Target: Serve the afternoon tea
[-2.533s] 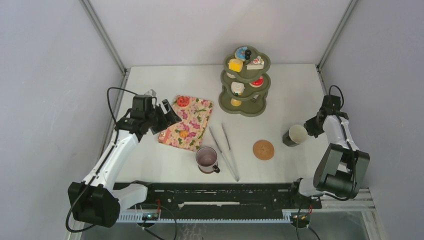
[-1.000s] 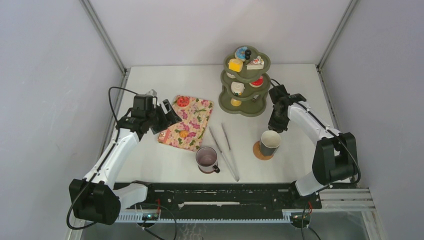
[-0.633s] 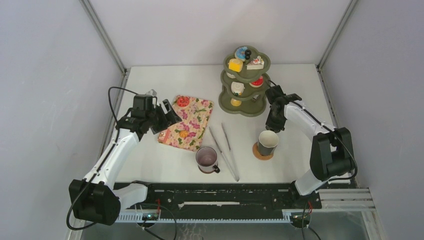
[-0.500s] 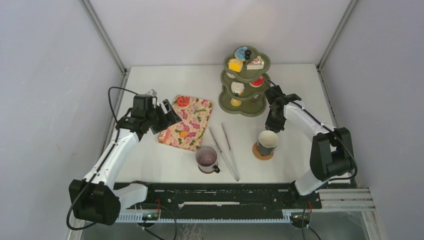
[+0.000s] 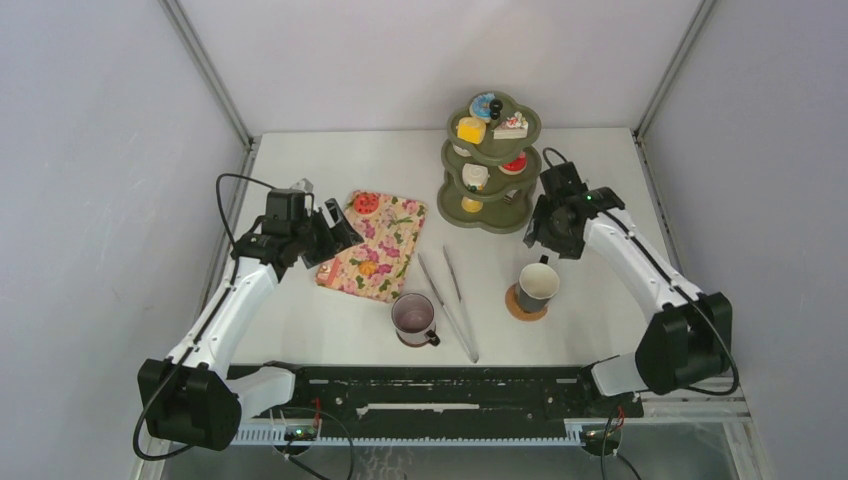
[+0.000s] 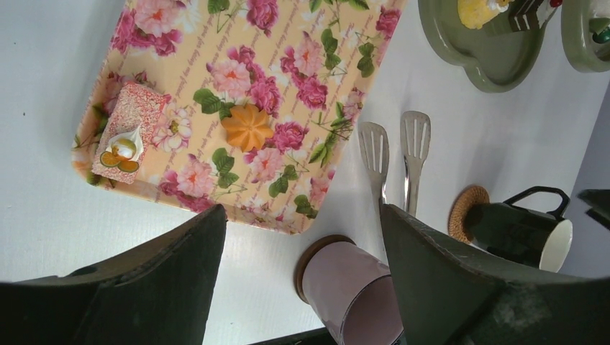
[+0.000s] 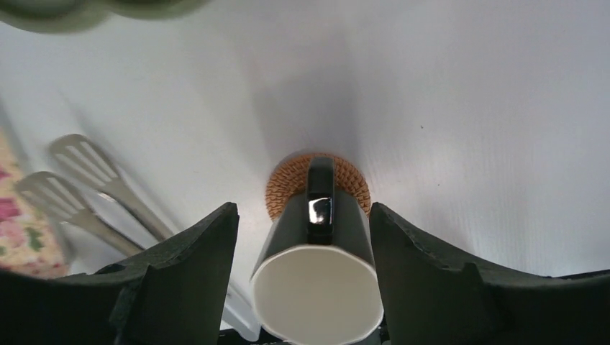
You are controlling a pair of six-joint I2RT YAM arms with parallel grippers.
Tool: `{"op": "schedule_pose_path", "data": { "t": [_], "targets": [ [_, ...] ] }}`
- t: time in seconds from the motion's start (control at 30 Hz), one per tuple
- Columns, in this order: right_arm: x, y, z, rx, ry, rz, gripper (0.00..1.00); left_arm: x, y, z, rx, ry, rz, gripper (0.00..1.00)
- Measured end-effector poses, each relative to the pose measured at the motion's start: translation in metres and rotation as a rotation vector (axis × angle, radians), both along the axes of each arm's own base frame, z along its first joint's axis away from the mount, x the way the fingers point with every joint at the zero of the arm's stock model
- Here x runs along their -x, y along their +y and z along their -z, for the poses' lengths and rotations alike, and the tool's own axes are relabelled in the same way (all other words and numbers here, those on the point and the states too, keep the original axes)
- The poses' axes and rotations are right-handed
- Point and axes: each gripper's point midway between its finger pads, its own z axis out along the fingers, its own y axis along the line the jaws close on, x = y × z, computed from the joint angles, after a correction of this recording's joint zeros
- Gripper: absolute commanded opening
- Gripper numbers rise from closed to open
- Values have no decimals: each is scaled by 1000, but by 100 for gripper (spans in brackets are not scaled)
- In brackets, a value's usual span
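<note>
Your left gripper [image 5: 338, 225]: over the tray's left edge, jaws standing apart with nothing between them. The wrist view cuts both fingers [image 6: 144, 287] off at the bottom.

Tray [image 5: 378, 250]: flat on the table [image 5: 330, 165]. It carries a pink slice [image 6: 129, 129] and an orange piece [image 6: 247, 127]. From above, you can still see the slice beside the gripper. A red donut [image 5: 365, 202] sits at the tray's far corner.

Mauve mug [image 5: 413, 318]: upright, just beside the tray's near corner. In the left wrist view its rim is cut off.

Tongs [image 5: 452, 295]: lying flat between the two mugs.

Stand [image 5: 497, 224]: three tiers, at the far side of the table. On top you have a yellow cube [image 5: 471, 130], a blue donut [image 5: 483, 104] and a white slice [image 5: 513, 125]. The pieces on the lower tiers are partly hidden and too small to tell apart.

Green mug [image 5: 537, 285]: upright on a coaster [image 5: 513, 304], handle toward the stand.

Your right gripper [image 5: 552, 240]: above the green mug, jaws spread wide and gripping nothing. The right wrist view shows the mug below, between the two fingers [image 7: 187, 280].
</note>
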Motion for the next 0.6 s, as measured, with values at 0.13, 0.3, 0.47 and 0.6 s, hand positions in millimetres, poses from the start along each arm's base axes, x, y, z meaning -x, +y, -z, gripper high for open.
{"op": "schedule_pose_path", "data": {
  "t": [0.13,0.3,0.47,0.6],
  "targets": [
    [-12,-3,-46,-1,-133,1,75,-1,0,-1,-1,-3,-2,84],
    [-17,-13,-123,-8,-393,-11,77,-1,2,-9,-7,-33,7,85],
    [7,-40,-209,-4,-732,47,85,-7,4,-44,-22,-143,24,86],
    [31,-66,-254,17,-933,131,85,-9,9,-82,-45,-260,22,88]
  ]
}}
